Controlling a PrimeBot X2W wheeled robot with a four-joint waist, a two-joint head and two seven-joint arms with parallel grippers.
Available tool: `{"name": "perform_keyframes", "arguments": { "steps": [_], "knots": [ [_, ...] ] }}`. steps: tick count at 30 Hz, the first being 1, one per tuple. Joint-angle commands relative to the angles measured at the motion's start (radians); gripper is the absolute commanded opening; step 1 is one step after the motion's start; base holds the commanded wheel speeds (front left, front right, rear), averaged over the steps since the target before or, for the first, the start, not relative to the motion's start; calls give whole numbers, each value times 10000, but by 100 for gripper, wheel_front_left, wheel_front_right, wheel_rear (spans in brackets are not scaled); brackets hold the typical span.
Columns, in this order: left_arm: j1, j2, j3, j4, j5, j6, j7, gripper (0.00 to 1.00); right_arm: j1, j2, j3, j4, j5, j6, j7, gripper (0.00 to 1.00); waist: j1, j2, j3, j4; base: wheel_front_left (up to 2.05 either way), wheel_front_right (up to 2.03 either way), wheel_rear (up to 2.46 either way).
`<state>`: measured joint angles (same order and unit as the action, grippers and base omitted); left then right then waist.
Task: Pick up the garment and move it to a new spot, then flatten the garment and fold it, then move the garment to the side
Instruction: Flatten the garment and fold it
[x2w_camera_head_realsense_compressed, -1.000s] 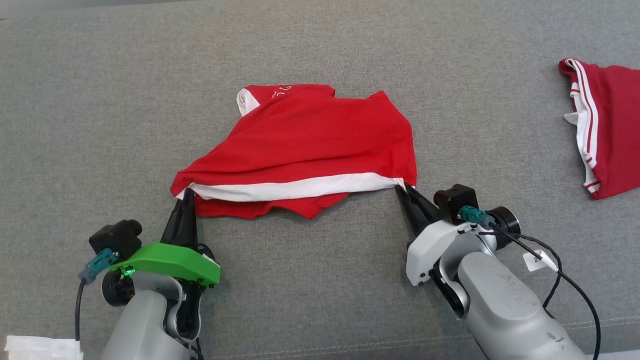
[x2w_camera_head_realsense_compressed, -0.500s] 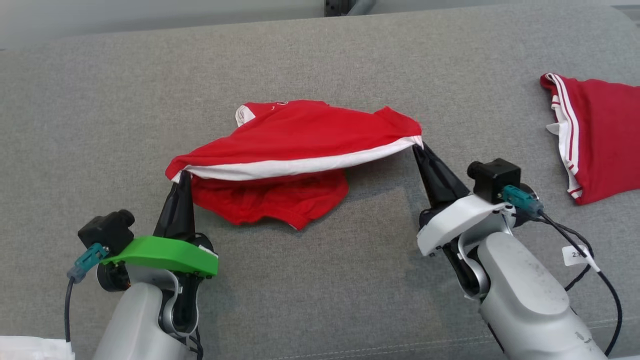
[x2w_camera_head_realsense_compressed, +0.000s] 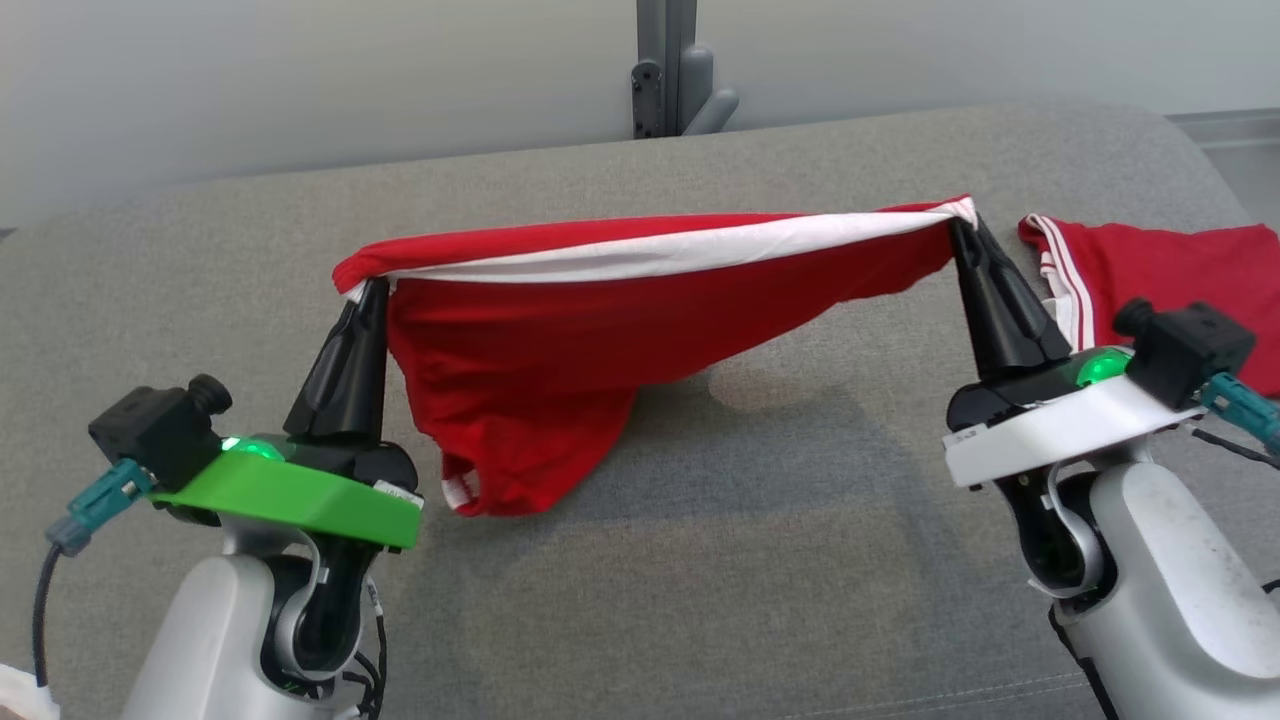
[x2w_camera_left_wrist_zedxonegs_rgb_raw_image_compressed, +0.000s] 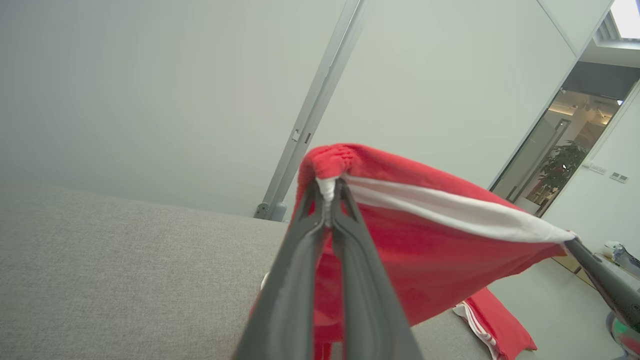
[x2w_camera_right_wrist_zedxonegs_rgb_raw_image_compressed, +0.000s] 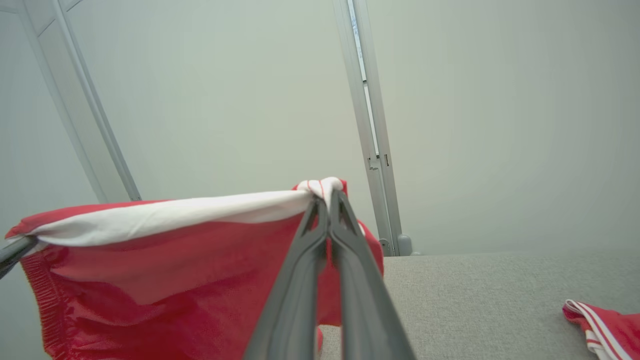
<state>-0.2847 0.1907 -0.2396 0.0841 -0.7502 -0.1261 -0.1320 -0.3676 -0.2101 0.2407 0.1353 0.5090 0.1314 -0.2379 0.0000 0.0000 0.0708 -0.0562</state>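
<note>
Grey fabric-covered bench (x2w_camera_head_realsense_compressed: 760, 560) takes the lower part of the head view. Behind it is a pale wall (x2w_camera_head_realsense_compressed: 300, 80), with a grey metal post (x2w_camera_head_realsense_compressed: 670, 60) at the far edge.

The red garment (x2w_camera_head_realsense_compressed: 560, 330) is lifted off the bench and stretched between the two grippers. A white band runs along its top edge. That edge is taut, a bit higher at the robot's right. The rest hangs below like a curtain and sags to a point toward the left side. Its lowest tip, with a small white-striped hem, is down at the bench; cannot tell whether it touches. The garment's shadow falls on the bench under it.

The left gripper (x2w_camera_head_realsense_compressed: 372, 290), on the green mount, points up and away from the robot. Its fingers are pressed together, pinching the garment's left top corner. The left wrist view shows the white band nipped right at the fingertips.

The right gripper (x2w_camera_head_realsense_compressed: 962, 228), on the white mount, also points up. Its fingers are pressed together, pinching the right top corner. The right wrist view shows a small bunch of white and red cloth at the tips.

A green light glows on each mount.

A second red garment (x2w_camera_head_realsense_compressed: 1170, 270) with white stripes lies flat on the bench at the far right, just beyond the right gripper. The left wrist view shows a doorway (x2w_camera_left_wrist_zedxonegs_rgb_raw_image_compressed: 575, 145) with a potted plant at right.
</note>
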Motion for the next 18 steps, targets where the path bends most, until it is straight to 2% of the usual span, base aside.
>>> {"name": "perform_keyframes", "arguments": {
  "steps": [1,7,11,14,18],
  "knots": [
    [120,178,-6,-421,-74,79,251,0,239,-133,-171,-361,62,-15,134,0,0,0,-510,-158,0,0,0],
    [-291,794,-123,-2597,-268,374,1739,0,554,-366,-790,-2179,-39,-14,902,0,0,0,-922,-292,0,0,0],
    [-831,1055,-104,-3521,-588,590,2723,0,564,-372,-1220,-3121,-198,-14,1440,0,0,0,-950,-345,0,0,0],
    [-1333,1284,-167,-3620,-637,708,3356,0,434,-271,-1428,-3434,-221,-14,1825,0,0,0,-827,-363,0,0,0],
    [-2105,1396,-331,-3002,-770,746,4040,0,-137,-156,-1267,-3263,-94,-12,2292,0,0,0,-371,-418,0,0,0]
  ]
}}
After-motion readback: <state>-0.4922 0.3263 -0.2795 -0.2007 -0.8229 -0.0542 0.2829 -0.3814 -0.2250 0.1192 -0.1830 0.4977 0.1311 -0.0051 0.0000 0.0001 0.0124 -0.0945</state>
